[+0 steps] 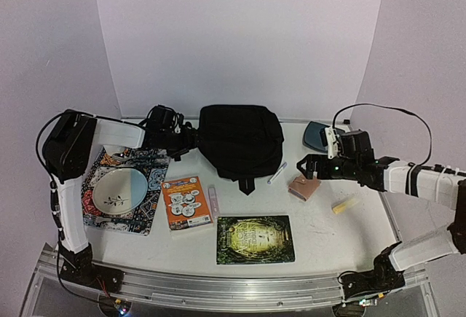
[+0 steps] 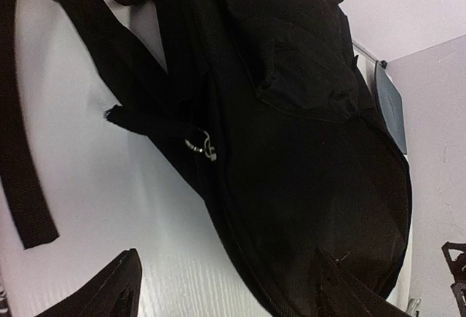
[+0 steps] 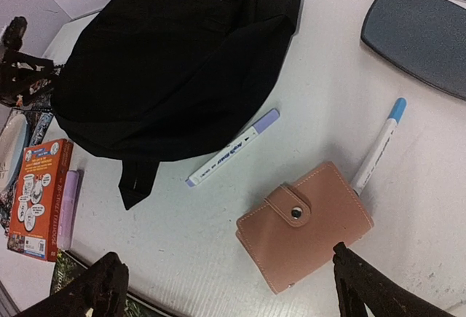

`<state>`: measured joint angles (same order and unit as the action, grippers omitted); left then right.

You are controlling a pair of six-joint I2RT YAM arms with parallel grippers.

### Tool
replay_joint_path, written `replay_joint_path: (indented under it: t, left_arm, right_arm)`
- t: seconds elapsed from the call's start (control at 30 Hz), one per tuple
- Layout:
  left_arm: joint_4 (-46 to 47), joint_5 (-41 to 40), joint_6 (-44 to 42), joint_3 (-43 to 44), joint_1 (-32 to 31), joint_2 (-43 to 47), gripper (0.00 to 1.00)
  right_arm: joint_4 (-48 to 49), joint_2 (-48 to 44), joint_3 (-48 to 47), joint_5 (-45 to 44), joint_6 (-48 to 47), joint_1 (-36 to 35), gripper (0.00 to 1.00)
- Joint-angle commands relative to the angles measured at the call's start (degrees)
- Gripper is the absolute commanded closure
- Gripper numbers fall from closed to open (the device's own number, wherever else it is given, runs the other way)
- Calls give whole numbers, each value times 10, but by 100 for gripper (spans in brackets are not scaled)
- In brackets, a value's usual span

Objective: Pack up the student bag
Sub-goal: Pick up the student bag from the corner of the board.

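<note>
The student bag [image 1: 240,138], a large black backpack, lies shut at the middle back of the table. My left gripper [image 1: 186,142] is at its left edge. In the left wrist view the bag [image 2: 306,149] fills the frame, and my left gripper [image 2: 233,295] is open, one finger over the white table, the other over the bag's seam. A metal zipper pull [image 2: 205,146] shows beside a strap [image 2: 22,149]. My right gripper [image 1: 307,165] hovers open above a pink snap wallet [image 3: 306,222], holding nothing.
A purple-capped marker [image 3: 233,148] and a blue-capped marker [image 3: 378,146] flank the wallet. A blue-grey tray [image 3: 422,36] sits at the back right. An orange book [image 1: 186,202], a green book [image 1: 255,239], a plate [image 1: 120,189] on a patterned placemat and a yellow stick [image 1: 345,203] lie nearer.
</note>
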<state>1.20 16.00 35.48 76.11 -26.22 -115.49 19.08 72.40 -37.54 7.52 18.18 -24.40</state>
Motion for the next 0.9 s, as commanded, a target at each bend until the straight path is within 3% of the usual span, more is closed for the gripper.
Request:
replay_joint_path:
  t: [0.0, 0.1, 0.2, 0.33, 0.43, 0.67, 0.73, 0.87]
  left_arm:
    - [50, 47, 45, 61, -4, -55, 28]
    - [69, 80, 61, 76, -6, -82, 46]
    - [80, 92, 74, 77, -8, -86, 70]
    - [85, 100, 79, 69, -16, -64, 91]
    - [92, 100, 85, 56, -23, -39, 97]
    - [110, 110, 103, 33, -41, -2, 99]
    - [114, 115, 107, 29, -45, 6, 99]
    - [120, 119, 111, 26, -54, 25, 100]
  right_arm:
    - [50, 34, -35, 9, 33, -17, 2]
    - [83, 75, -49, 18, 67, -21, 2]
    - [107, 132, -84, 19, 106, -26, 2]
    - [154, 209, -117, 33, 164, -28, 2]
    - [182, 259, -151, 47, 195, -33, 2]
    - [190, 356, -241, 54, 216, -34, 5]
    - [175, 380, -269, 53, 213, -34, 12]
    - [140, 400, -313, 48, 190, -34, 45]
